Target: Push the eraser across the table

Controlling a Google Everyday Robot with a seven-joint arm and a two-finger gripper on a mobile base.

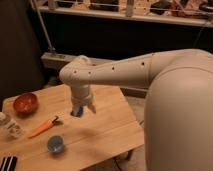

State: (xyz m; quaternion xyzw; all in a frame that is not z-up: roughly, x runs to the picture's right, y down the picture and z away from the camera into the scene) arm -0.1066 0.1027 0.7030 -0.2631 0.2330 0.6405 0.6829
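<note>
The table (107, 125) has a pale-wood plank top and fills the lower left of the camera view. My white arm reaches in from the right, and the gripper (80, 110) points down over the middle of the table, well above its surface. A small blue thing (77, 112) shows at the gripper's tip. I cannot tell whether this is the eraser or whether the gripper holds it. No other eraser-like thing shows.
A red bowl (26, 102) sits at the table's far left. An orange carrot-shaped thing (44, 126) lies left of the gripper. A blue round cup (55, 144) stands near the front edge, with a clear jar (12, 127) and a black striped item (7, 162) at the left. A dark shelf stands behind.
</note>
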